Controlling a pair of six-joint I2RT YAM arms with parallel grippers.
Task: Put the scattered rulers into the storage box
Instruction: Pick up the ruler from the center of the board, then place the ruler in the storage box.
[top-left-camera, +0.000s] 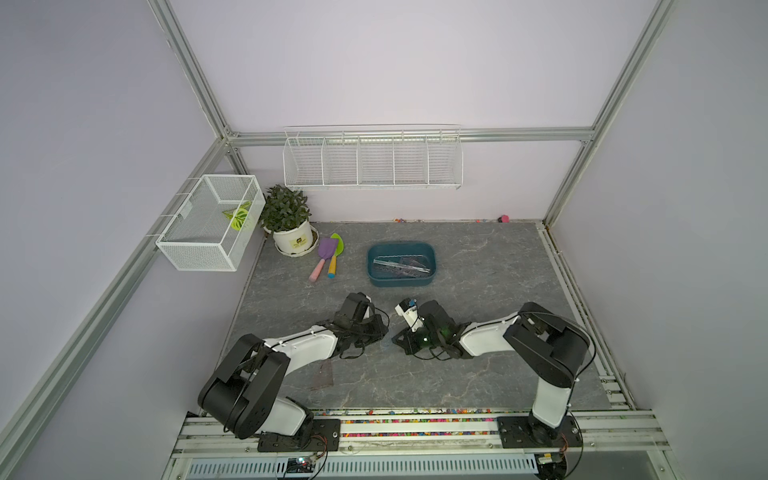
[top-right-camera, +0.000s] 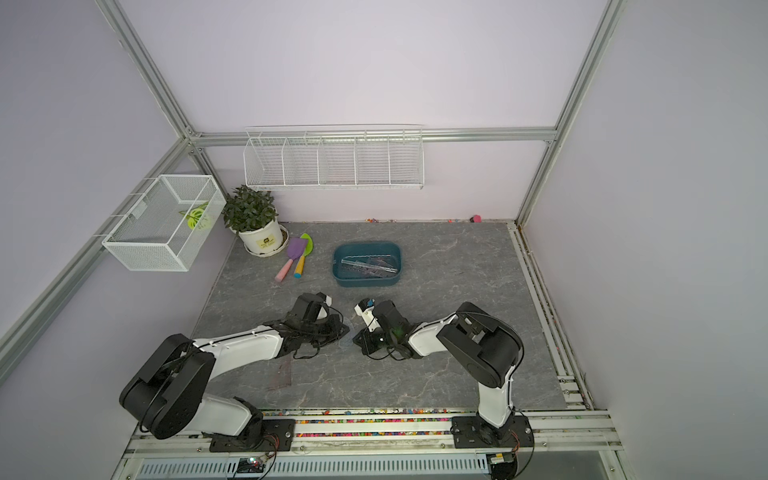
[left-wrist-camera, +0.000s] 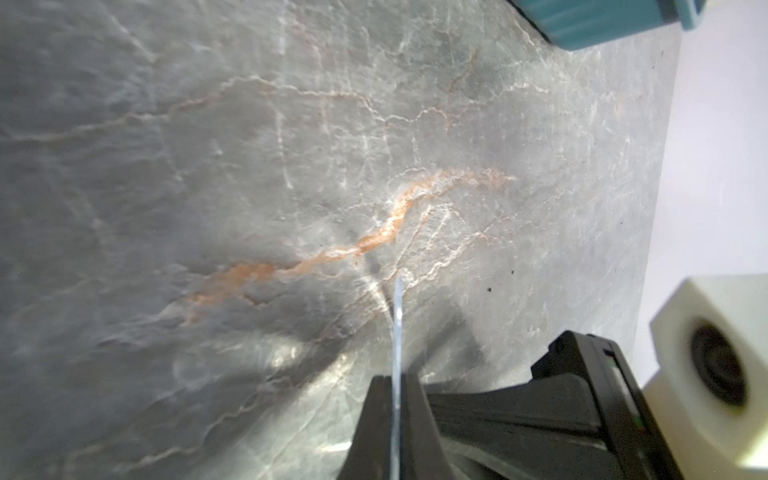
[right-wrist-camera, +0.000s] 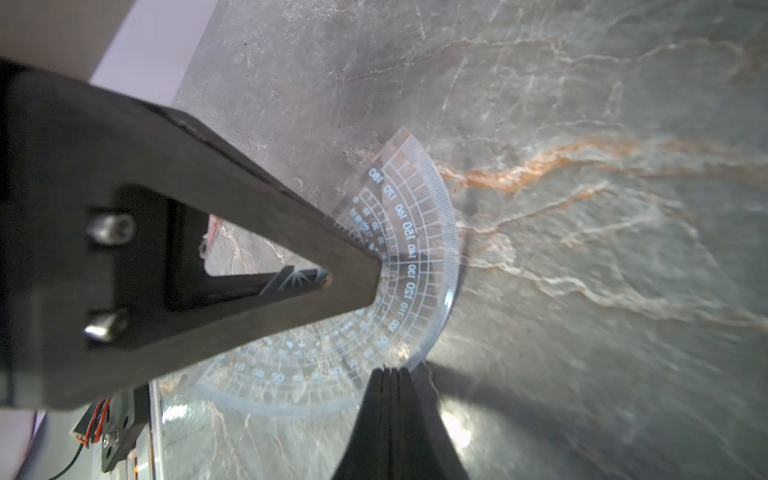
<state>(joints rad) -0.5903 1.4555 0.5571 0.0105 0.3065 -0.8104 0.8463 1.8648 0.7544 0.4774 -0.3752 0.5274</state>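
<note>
Two grips at once on the protractor (right-wrist-camera: 415, 249), at the middle of both top views, a little below the storage box (top-left-camera: 399, 281). Clenched by the left jaws on its thin edge, seen end-on at the bottom centre of the left wrist view. Clenched by the right jaws on its curved rim, at the bottom centre of the right wrist view. Seems raised a little off the tabletop (top-left-camera: 498, 291), going by the separate shadow beneath, though hard to be sure.

Looks like a hand-over in mid-course, with no release yet on either side. No telling from here the arm meant to carry on.

Inside the box: several rulers (top-left-camera: 401, 266), lying across each other. Left out on the tabletop: one brownish triangle (top-left-camera: 323, 376), lower left of centre, just beside the left arm (top-left-camera: 307, 345).

Next, most likely: open one pair of jaws fully and draw it clear before moving the other, or risk twisting the thin plastic between them. Then lift, carry up the frame over the near wall of the box, and let go low above the pile. After that, back for the triangle; flat on the stone, so probably awkward to pinch without tipping up an edge.
</note>
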